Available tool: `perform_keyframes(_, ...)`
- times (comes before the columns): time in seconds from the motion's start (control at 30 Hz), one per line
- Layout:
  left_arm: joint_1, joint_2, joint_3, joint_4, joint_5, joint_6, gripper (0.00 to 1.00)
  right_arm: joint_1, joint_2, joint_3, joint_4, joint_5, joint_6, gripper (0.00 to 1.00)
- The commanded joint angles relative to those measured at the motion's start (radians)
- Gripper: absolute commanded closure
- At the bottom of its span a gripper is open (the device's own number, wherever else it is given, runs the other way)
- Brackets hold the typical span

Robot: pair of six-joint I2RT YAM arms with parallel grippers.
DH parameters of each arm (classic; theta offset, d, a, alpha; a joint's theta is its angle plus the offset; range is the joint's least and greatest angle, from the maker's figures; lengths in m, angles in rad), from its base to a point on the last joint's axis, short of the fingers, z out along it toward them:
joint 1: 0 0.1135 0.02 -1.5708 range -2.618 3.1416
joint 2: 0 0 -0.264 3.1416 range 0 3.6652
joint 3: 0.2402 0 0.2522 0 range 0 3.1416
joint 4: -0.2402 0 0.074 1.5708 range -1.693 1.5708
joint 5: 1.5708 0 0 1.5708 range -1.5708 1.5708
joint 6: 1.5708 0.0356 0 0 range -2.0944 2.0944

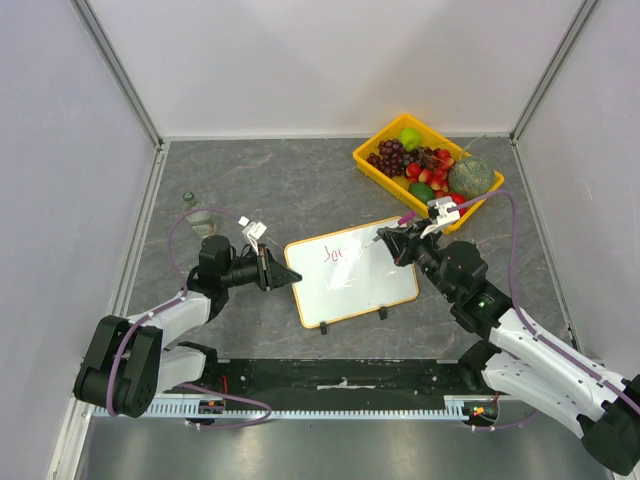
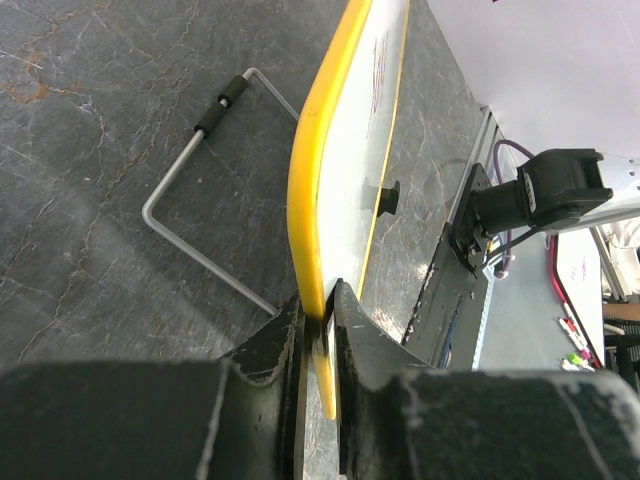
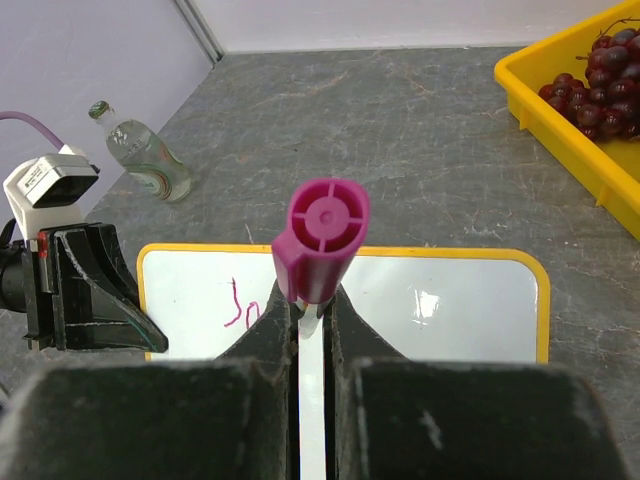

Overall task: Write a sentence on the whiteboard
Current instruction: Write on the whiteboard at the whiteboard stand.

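The left claw (image 1: 287, 272) clamped the whiteboard (image 1: 355, 285) by its left edge. The right claw (image 1: 397, 240) grasped a magenta marker (image 3: 322, 235) over it; only the first letters of the sentence (image 3: 240, 305) showed.

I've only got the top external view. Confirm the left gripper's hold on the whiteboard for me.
Observer: In the left wrist view, the left gripper is shut on the whiteboard at its yellow rim, one finger on each face.
Operator: Tell me what's behind the board.
Observer: A bent wire stand with a black sleeve reaches from its back down to the table.
Operator: Now report the right gripper's load.
Observer: The right gripper is shut on a magenta marker, its butt end facing the wrist camera.
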Motion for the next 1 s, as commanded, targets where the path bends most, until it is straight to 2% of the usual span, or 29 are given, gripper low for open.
perform_keyframes(0.0,0.001,-0.012,-0.004,0.032,-0.005,0.026,0.98,-0.003,-0.006,0.027,0.015,-0.014,-0.017,1.00)
perform_keyframes(0.97,0.001,-0.019,-0.004,0.030,-0.010,0.027,0.98,-0.003,0.155,0.104,0.073,0.007,-0.081,1.00)
